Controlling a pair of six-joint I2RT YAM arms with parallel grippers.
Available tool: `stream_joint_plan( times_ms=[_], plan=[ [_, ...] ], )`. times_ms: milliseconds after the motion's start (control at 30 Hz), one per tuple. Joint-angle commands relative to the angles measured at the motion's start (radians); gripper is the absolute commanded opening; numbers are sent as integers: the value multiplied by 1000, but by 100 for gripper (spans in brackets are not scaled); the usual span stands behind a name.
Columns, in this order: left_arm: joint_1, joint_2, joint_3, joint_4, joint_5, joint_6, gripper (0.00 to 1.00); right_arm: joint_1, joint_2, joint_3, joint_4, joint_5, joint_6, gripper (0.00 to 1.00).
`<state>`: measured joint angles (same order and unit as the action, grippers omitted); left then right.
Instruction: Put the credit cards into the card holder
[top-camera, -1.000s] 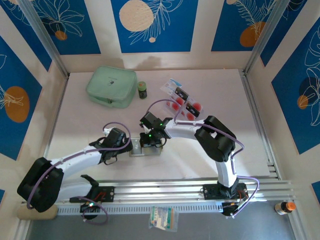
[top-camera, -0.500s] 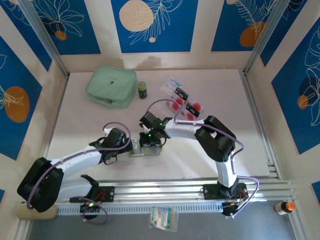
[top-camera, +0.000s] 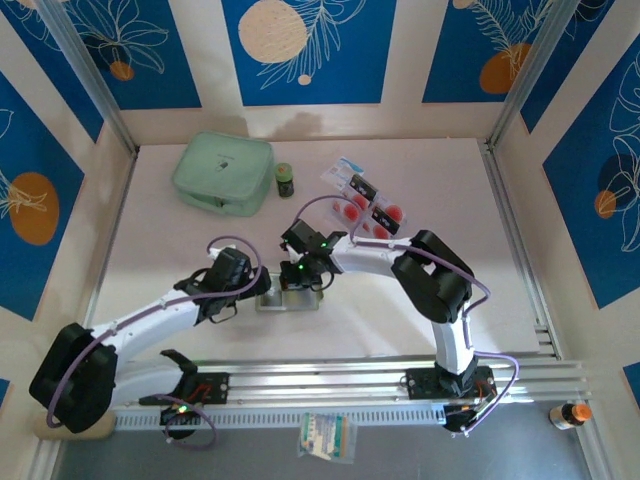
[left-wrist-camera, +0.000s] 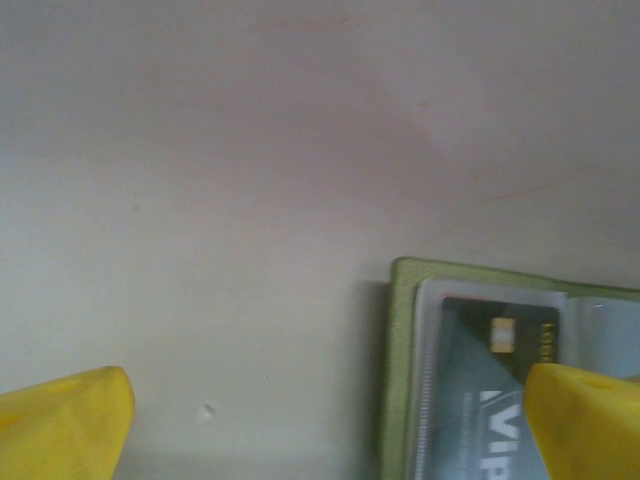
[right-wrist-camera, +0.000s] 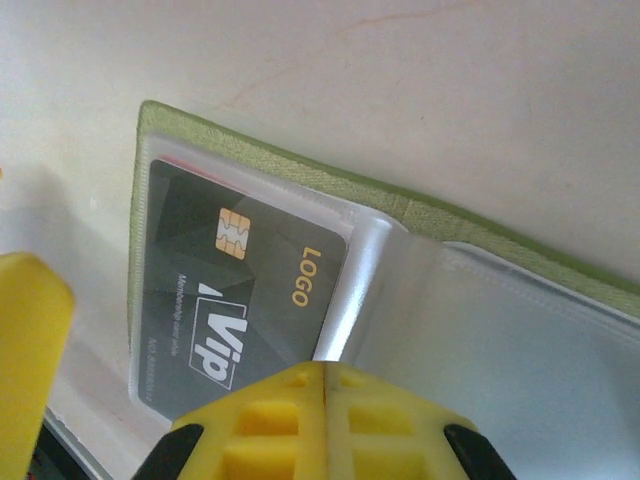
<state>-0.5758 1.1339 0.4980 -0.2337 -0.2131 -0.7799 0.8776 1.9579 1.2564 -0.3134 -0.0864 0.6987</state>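
**Holder open between both grippers, clear packs off behind the right arm**

The card holder (right-wrist-camera: 262, 163) lies opened flat on the table (top-camera: 170, 250), near the front and between the two wrists. Its long axis runs left to right in the overhead view. A black card (right-wrist-camera: 235, 300) already sits in its left-hand sleeve, while the clear sleeve (right-wrist-camera: 500, 340) across the fold looks empty.

The right gripper (right-wrist-camera: 325, 385) is clenched, with nothing visible between its fingertips, and it hovers at the fold. I cannot tell whether it presses down there. The left gripper (left-wrist-camera: 320, 425) is spread wide and grasps nothing, one fingertip over the holder's left end and the other over bare table.

Clear packs of red round things with black labels lie further back and to the right of the holder, well apart from it. The right arm is clearly the nearer one. Its own forearm runs just beside them.

A mint-green pouch (top-camera: 222, 175) and a small dark jar (top-camera: 285, 180) stand at the back left, out of the way.
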Motion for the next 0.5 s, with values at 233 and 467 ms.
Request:
stream_joint_plan(
  times_ms=[233,467],
  plan=[
    [3,-26,107,-32,83,39,100,-73,-135,-84,-19,-7,-38,5],
    [-46,23,142,-21,92,42,100,-132,-173,-141,-24,-22,-60,5]
  ],
)
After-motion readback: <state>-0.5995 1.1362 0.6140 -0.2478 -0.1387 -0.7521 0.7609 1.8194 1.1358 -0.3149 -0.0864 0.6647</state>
